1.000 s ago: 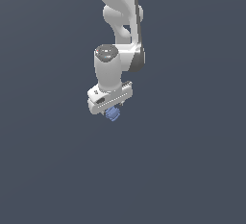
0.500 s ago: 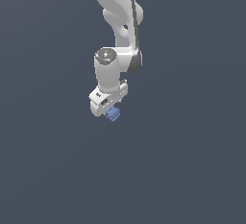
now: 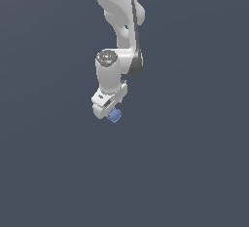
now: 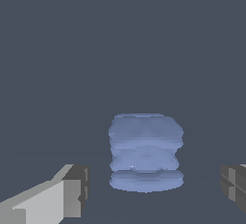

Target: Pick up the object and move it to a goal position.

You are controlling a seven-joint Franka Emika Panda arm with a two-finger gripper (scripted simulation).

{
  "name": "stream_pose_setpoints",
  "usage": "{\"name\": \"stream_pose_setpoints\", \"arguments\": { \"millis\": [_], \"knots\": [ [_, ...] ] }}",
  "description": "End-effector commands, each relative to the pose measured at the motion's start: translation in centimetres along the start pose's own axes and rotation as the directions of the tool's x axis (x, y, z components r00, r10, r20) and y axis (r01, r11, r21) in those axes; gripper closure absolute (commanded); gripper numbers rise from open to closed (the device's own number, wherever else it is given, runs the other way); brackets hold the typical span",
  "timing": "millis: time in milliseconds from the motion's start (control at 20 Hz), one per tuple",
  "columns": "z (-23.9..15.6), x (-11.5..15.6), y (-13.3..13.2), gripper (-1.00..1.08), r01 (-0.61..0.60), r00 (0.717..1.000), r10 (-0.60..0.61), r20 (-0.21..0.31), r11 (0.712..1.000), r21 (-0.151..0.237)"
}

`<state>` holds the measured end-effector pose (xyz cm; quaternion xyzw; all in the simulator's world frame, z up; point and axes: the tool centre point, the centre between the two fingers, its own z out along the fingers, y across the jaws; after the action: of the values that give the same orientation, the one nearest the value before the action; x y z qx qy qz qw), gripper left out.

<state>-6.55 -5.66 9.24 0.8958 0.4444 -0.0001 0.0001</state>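
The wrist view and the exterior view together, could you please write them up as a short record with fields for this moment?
arm: one white arm reaching down from the top of the exterior view
gripper: gripper open, fingers apart from the object on both sides
object: small blue lumpy block, lying between the fingers
object in exterior view: blue block just under the gripper
contact: none visible in the wrist view
surroundings: plain dark grey background, no other things visible
goal marker: none visible

blue object (image 4: 145, 152) between spread jaws — gaps beside it
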Motion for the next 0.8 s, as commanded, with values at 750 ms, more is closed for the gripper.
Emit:
{"name": "stream_pose_setpoints", "arguments": {
  "millis": [750],
  "knots": [
    [4.4, -0.1, -0.1, -0.92, 0.011, 1.0, -0.011, 0.0, 1.0, 0.0]
  ]
}}
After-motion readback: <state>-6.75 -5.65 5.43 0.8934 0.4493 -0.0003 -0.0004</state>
